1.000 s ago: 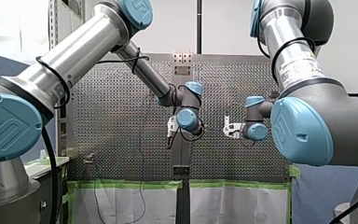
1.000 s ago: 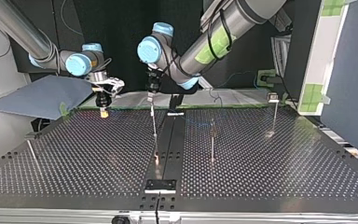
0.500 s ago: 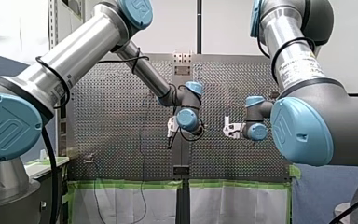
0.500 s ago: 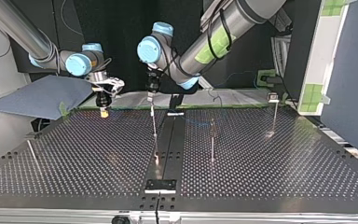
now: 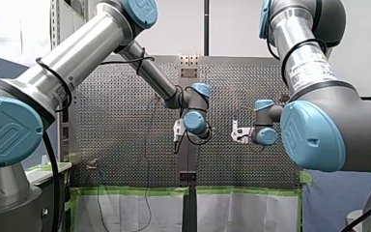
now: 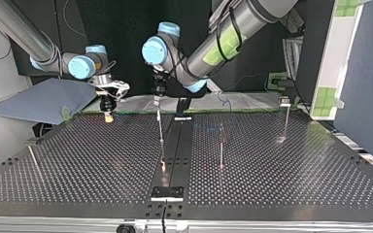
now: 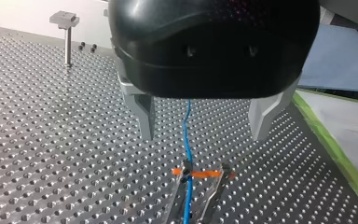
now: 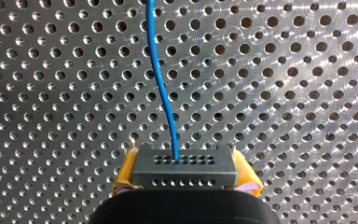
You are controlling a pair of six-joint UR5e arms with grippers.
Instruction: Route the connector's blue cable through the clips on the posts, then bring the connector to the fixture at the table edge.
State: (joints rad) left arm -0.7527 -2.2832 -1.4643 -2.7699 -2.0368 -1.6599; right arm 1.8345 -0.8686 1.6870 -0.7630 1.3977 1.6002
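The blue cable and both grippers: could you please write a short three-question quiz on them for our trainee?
1. True or false: in the right wrist view, my right gripper holds the connector between its yellow pads.
2. Choose one. In the left wrist view, my left gripper is: A, shut on the blue cable; B, open, with the cable showing between its fingers; C, shut on a post.
3. Fill in the gap: ahead of my left gripper the cable reaches a clip with ____ marks.

Key: 1 true; 2 B; 3 orange.
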